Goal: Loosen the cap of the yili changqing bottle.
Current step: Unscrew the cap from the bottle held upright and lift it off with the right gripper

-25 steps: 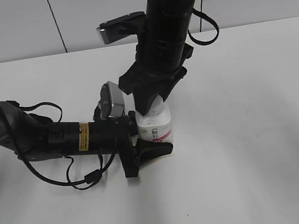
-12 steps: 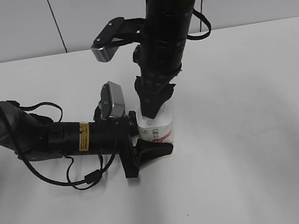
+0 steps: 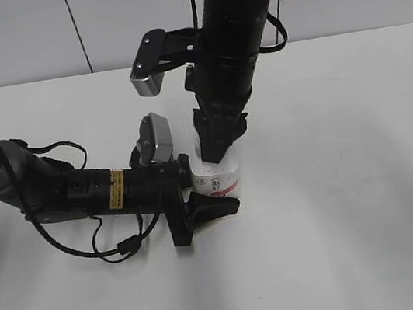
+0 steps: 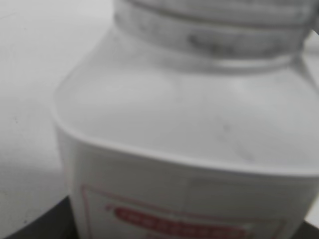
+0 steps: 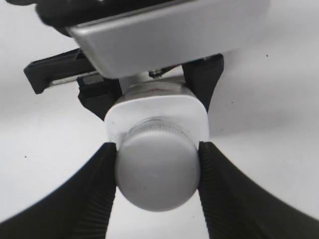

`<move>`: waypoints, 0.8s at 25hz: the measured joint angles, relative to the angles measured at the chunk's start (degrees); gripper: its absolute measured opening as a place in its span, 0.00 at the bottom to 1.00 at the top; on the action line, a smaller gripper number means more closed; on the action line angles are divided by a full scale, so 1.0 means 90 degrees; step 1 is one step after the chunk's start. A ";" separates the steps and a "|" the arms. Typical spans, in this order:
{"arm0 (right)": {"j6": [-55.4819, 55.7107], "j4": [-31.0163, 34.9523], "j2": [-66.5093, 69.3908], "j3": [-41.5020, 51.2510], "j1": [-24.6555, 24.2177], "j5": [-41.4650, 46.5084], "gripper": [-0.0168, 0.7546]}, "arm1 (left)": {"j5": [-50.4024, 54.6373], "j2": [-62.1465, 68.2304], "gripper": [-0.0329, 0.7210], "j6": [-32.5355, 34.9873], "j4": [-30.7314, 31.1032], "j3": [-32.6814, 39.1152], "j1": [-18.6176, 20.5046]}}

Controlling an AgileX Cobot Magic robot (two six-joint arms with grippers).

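The yili changqing bottle (image 3: pixel 218 178) stands upright on the white table, white with a pink-red label. My left gripper (image 3: pixel 206 193) lies low on the table and is shut on the bottle's body; the bottle fills the left wrist view (image 4: pixel 189 149), blurred. My right gripper (image 3: pixel 215 147) comes down from above and is shut on the white cap (image 5: pixel 157 167). In the right wrist view both black ribbed fingers (image 5: pixel 157 172) press the cap's sides. In the exterior view the cap is hidden behind the right fingers.
The white table (image 3: pixel 355 202) spreads around the bottle, with a grey wall behind. The left arm (image 3: pixel 56 196) and its loose cables (image 3: pixel 119 247) lie across the table's left side. The right arm (image 3: pixel 230 33) rises over the middle.
My right wrist has turned about the cap's axis: its wrist camera swung round to the left and the fingers now show edge-on. The bottle and left arm have stayed still.
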 joint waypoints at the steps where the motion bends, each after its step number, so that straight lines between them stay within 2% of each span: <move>1: -0.0151 -0.0005 0.0000 0.0000 0.0000 0.0000 0.54 | 0.0000 0.0000 0.59 0.0000 0.0000 0.0000 0.0000; 10: -0.1684 -0.0012 0.0000 0.0000 0.0000 0.0000 0.54 | 0.0000 0.0000 0.58 0.0000 0.0006 0.0000 0.0000; 20: -0.1804 -0.0018 0.0000 0.0000 0.0000 0.0000 0.53 | 0.0000 0.0000 0.58 0.0000 0.0006 0.0000 0.0000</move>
